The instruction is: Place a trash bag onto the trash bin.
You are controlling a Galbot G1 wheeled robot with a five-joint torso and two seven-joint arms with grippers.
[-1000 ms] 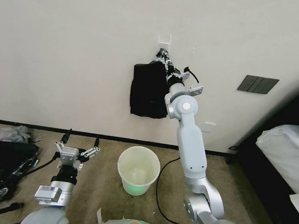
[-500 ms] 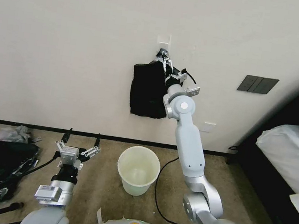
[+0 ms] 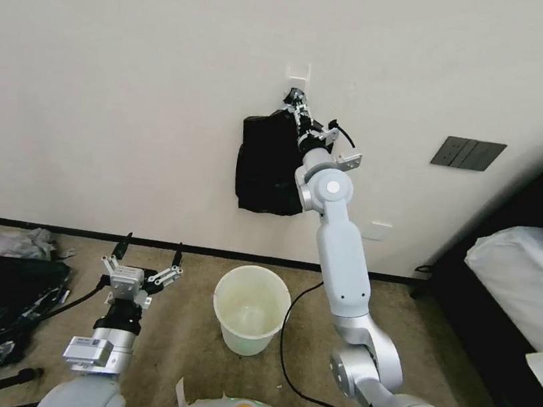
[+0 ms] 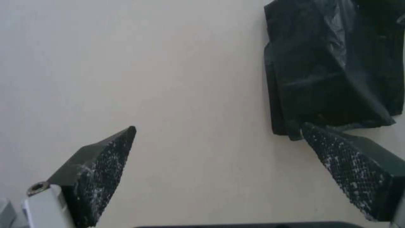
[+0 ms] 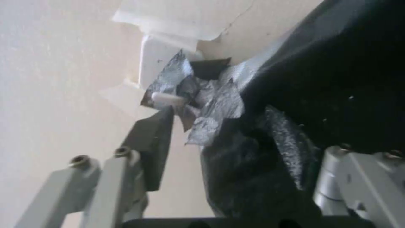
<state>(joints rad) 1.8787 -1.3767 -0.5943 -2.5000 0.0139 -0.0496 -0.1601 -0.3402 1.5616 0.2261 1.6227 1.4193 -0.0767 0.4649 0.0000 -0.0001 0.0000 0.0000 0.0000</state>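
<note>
The right end effector (image 3: 294, 102) has been slid left, spread around the bundle's (image 3: 269, 163) half-hidden knot; the left end effector (image 3: 148, 255), wide open, is held at nine o'clock of the trash bin (image 3: 250, 308).

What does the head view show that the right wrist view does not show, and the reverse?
Head view alone: the trash bin on the carpet, the left gripper open beside it, and the right arm raised to the wall. Right wrist view alone: the white hook with the bundle's knotted top around it. Both: the bundle of black bags on the wall, and the right gripper open at its top.
</note>
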